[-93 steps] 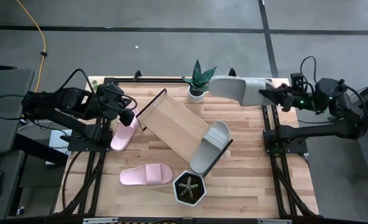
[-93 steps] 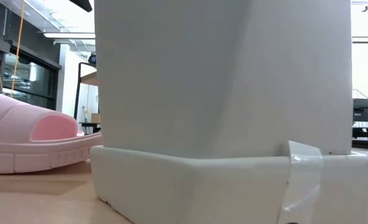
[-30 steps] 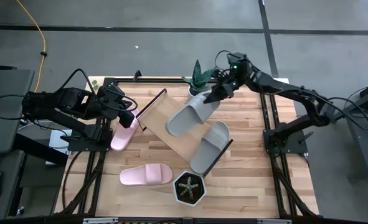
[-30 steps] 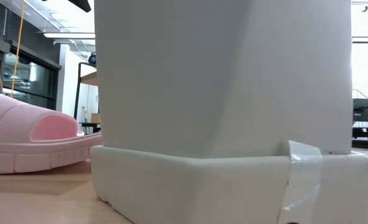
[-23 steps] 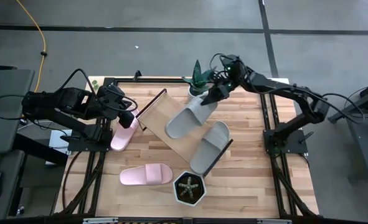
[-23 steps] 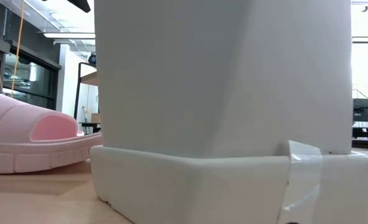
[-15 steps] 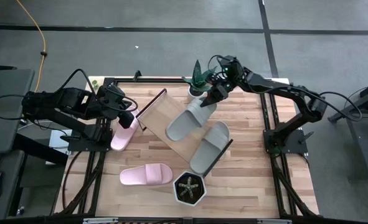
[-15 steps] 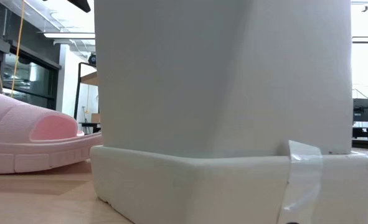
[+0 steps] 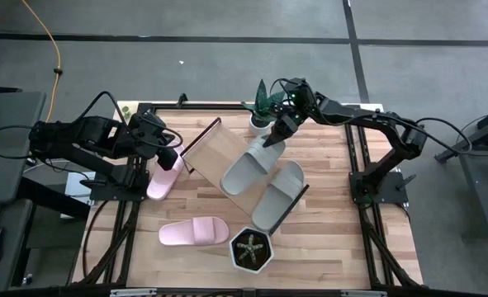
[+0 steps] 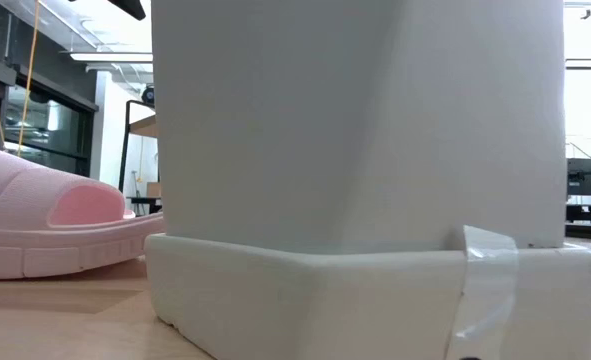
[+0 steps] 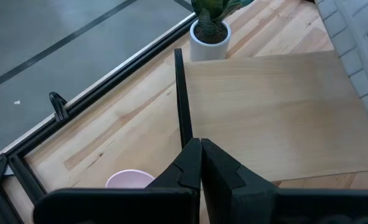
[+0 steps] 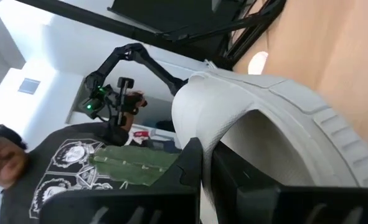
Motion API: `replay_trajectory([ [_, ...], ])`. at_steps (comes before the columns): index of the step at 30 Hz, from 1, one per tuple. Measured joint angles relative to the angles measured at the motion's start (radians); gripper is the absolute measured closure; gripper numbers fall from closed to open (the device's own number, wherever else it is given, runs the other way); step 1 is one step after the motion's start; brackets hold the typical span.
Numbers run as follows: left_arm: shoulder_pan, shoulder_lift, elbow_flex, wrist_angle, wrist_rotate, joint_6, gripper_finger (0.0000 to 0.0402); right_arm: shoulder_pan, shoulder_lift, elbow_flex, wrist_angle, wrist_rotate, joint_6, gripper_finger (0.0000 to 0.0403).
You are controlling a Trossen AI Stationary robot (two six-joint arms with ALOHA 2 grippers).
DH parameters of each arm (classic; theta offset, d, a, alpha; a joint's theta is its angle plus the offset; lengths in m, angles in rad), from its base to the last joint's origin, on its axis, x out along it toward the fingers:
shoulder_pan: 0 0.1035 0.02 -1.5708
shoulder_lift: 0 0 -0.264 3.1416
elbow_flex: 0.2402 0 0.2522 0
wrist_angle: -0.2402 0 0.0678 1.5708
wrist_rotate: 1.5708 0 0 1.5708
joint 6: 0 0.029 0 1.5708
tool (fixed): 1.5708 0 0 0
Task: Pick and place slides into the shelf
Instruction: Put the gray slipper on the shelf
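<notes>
1. High view: the right gripper point(image 9: 274, 134) is reached in over the far end of the shelf point(image 9: 227, 157), fingers pinched together on the strap of a grey-beige slide point(image 9: 249, 166). That slide runs from the gripper down across the board. A second grey-beige slide point(image 9: 278, 194) lies just beside it, on the board's near end.
2. Same view: the left gripper point(image 9: 174, 157) sits at the shelf's left end frame, fingers closed, holding nothing. A pink slide point(image 9: 164, 177) lies right under it; another pink slide point(image 9: 194, 232) rests on the table point(image 9: 334, 231), well apart from it, beside a hexagonal plant pot point(image 9: 251, 251).
3. Low view: a white pot wall point(image 10: 355, 180) fills most of the frame; a pink slide point(image 10: 45, 225) lies to its side. Only the left gripper's tip shows, at the top edge.
4. Left wrist view: closed fingers point(image 11: 190, 168) point along the shelf's black end frame; a small potted plant point(image 11: 210, 31) stands beyond the board.
5. Right wrist view: fingers point(image 12: 199, 165) clamped on the grey slide's edge; the contact itself is partly hidden. A person point(image 12: 59, 168) in a dark printed shirt shows behind.
</notes>
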Motion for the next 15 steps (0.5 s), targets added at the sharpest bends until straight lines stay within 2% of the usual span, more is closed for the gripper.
replay_trajectory([
  [7, 0.000, 0.000, 0.000, -0.001, 0.000, 0.008, 0.0401, 0.009, 0.021, 0.000, 0.139, 0.006, 0.205, 0.0403],
  [15, 0.000, 0.000, 0.000, -0.001, 0.000, 0.023, 0.0401, 0.017, 0.047, 0.000, 0.118, 0.040, 0.296, 0.0403],
])
